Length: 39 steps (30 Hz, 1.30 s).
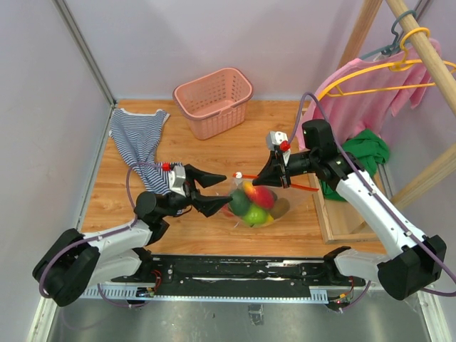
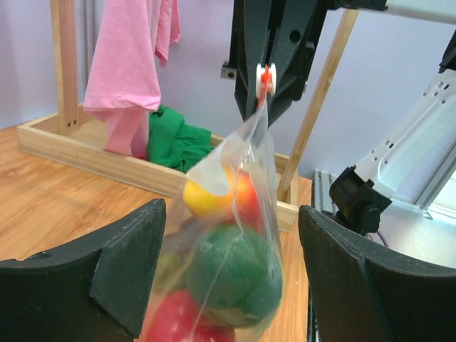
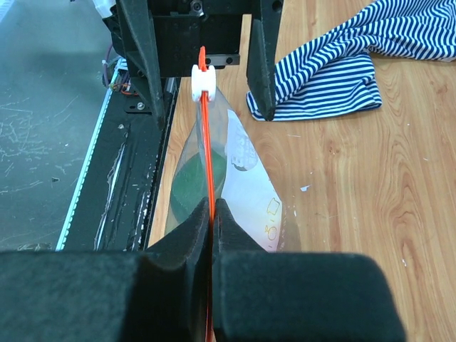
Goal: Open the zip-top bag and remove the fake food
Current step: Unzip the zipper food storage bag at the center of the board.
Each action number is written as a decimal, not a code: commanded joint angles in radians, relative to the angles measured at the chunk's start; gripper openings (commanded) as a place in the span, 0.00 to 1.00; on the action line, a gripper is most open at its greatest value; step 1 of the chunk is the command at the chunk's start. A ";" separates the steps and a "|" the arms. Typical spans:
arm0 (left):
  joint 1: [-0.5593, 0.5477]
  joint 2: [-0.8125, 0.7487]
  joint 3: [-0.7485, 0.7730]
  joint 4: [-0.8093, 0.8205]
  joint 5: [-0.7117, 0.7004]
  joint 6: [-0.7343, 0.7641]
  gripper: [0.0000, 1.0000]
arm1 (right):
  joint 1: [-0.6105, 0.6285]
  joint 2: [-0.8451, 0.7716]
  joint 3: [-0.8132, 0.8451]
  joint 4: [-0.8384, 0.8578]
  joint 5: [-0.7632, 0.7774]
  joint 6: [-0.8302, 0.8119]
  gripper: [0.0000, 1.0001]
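Right wrist view: right end effector (image 3: 212, 208) clenched on red zip strip (image 3: 206, 149) of zip-top bag (image 3: 246, 189). Bag hangs between arms over tabletop (image 1: 214, 153), fake food (image 2: 231, 274) inside. Left end effector (image 2: 231, 228) released, jaws astride bag. Likely best: left pinches white slider (image 3: 201, 80) squarely, right holds firm.

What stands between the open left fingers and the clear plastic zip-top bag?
Nothing visible: the clear plastic zip-top bag hangs just before the open left gripper, while the right gripper pinches its red-orange zip strip.
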 commanded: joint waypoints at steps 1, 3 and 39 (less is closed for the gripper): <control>0.005 0.062 0.077 0.112 0.027 -0.046 0.77 | -0.015 0.002 -0.011 0.028 -0.044 0.001 0.01; 0.004 0.100 0.100 0.152 0.044 -0.081 0.73 | -0.014 0.003 -0.012 0.028 -0.042 -0.001 0.01; -0.025 0.328 0.182 0.309 0.078 -0.202 0.00 | 0.041 0.064 0.055 0.216 -0.066 0.242 0.55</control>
